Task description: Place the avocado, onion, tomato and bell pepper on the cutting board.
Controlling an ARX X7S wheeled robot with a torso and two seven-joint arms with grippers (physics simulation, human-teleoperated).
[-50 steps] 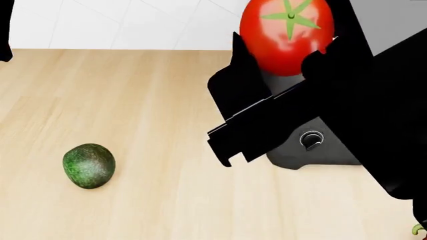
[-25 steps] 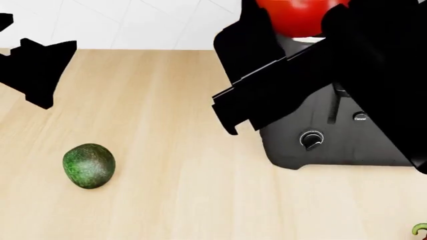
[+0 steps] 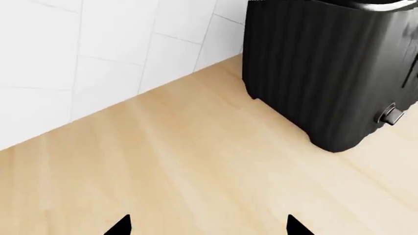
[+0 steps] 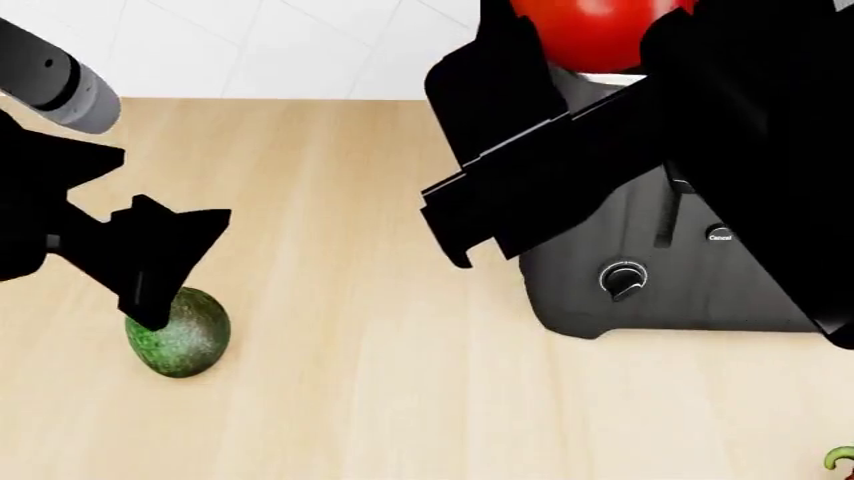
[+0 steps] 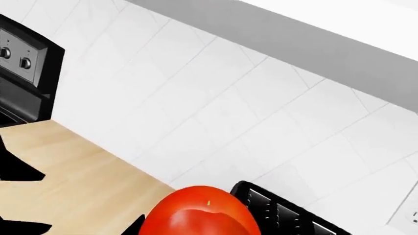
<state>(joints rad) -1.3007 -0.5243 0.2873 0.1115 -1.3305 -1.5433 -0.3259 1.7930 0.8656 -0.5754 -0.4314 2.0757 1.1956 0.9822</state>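
Observation:
The dark green speckled avocado point(image 4: 184, 340) lies on the wooden counter point(image 4: 334, 300) at the left of the head view. My left gripper point(image 4: 154, 270) hangs just above and behind it, covering its upper edge. In the left wrist view that left gripper point(image 3: 209, 230) is open, with only bare counter between the tips. The glossy red tomato point(image 4: 594, 25) is raised at the top of the head view, above the toaster, with my right gripper point(image 4: 587, 60) shut on it. The tomato point(image 5: 199, 213) fills the right wrist view's lower middle. Onion and cutting board are out of view.
A black toaster point(image 4: 641, 280) with a knob stands on the counter at the right, against the white tiled wall point(image 4: 267, 45). The bell pepper's small green curved stem point(image 4: 838, 458) peeks in at the lower right corner. A black stove point(image 5: 19, 73) with knobs stands beyond the counter's end.
My left arm has swung down and rightward into view, from the far left edge to just over the avocado. The right gripper first lifted the tomato higher, then held still.

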